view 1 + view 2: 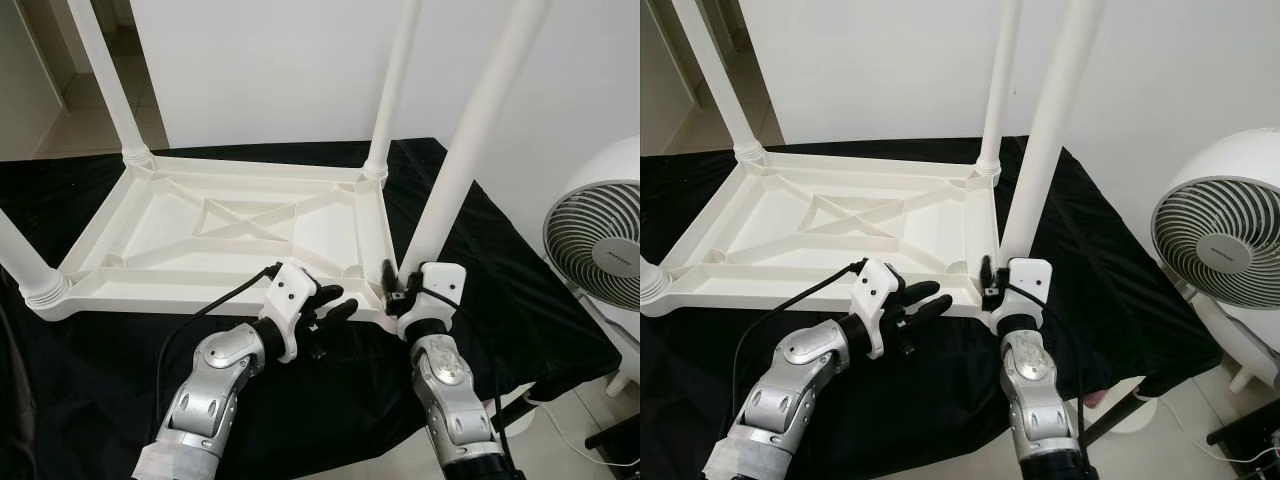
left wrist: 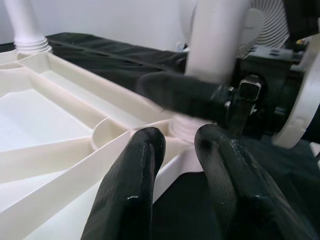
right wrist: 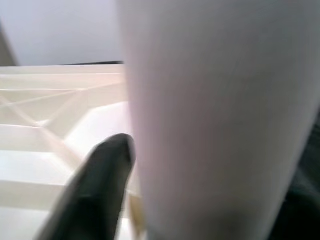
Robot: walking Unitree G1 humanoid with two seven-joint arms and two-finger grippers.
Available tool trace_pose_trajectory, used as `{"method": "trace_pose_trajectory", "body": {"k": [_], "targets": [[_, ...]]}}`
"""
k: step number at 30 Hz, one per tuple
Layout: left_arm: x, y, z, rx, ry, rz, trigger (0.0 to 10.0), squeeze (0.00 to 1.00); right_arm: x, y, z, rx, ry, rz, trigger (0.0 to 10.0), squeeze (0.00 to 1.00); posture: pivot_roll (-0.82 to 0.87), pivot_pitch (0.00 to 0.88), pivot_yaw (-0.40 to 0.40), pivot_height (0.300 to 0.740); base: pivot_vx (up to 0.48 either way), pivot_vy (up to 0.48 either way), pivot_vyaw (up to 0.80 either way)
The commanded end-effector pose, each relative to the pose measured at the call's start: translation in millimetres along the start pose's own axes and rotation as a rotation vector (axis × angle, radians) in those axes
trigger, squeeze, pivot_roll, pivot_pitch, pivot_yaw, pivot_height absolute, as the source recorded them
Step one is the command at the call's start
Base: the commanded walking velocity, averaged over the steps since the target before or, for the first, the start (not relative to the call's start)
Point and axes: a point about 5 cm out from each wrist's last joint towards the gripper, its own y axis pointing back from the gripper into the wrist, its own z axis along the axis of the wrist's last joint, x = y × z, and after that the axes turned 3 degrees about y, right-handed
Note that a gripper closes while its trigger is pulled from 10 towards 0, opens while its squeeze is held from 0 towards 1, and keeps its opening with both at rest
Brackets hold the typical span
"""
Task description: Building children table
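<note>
White plastic is making up the whole job: an upside-down children's tabletop (image 1: pixel 240 225) is lying on a black cloth (image 1: pixel 520 290) that is covering the surface beneath it, and four legs are already standing up out of its corner sockets, so the build is looking nearly finished. At the near right corner the near right leg (image 1: pixel 470 140) is leaning slightly and appears to be the one being seated; I judge that it needs pressing or twisting fully home, and that flipping the table upright is what is left after that. The right gripper (image 1: pixel 396 290) is closing around the base of that leg just above its socket, one black finger (image 3: pixel 95 190) lying against the white tube in the right wrist view. The left gripper (image 1: pixel 332 310) is hovering at the near edge of the tabletop just beside that same corner, its two fingers (image 2: pixel 135 185) sitting narrowly apart and holding nothing. Further along the near edge, the near left leg (image 1: pixel 30 265) is standing in its collar, and at the far corners the far left leg (image 1: pixel 105 80) and far right leg (image 1: pixel 392 85) are rising upright. Off the cloth's right edge a white fan (image 1: pixel 600 250) is standing.
</note>
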Motion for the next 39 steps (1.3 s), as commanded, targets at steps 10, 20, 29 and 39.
{"method": "trace_pose_trajectory", "body": {"k": [10, 20, 29, 39], "targets": [[7.1, 4.6, -0.3, 0.004, 0.001, 0.176, 10.0, 0.00, -27.3, 3.7, 9.9, -0.029, 0.033, 0.320, 10.0, 0.00, 0.01, 0.012, -0.010, 0.740, 0.000, 0.000, 0.00], [0.6, 4.9, -1.1, 0.012, 0.005, 0.137, 10.0, 0.00, -37.9, 3.2, -5.9, 0.015, 0.066, 0.477, 8.4, 0.00, 0.01, 0.010, 0.007, 0.740, 0.000, 0.000, 0.00], [0.8, 5.6, -2.0, 0.023, 0.005, 0.142, 10.0, 0.00, -51.8, 4.0, -15.0, 0.059, 0.070, 0.504, 0.0, 0.29, 0.02, 0.002, 0.001, 0.740, 0.000, 0.000, 0.00], [-1.0, 4.6, 1.3, 0.006, 0.013, 0.144, 10.0, 0.00, -43.2, 9.5, -17.2, 0.031, -0.033, 0.372, 0.0, 0.00, 0.02, 0.000, -0.017, 0.740, 0.000, 0.000, 0.00]]}}
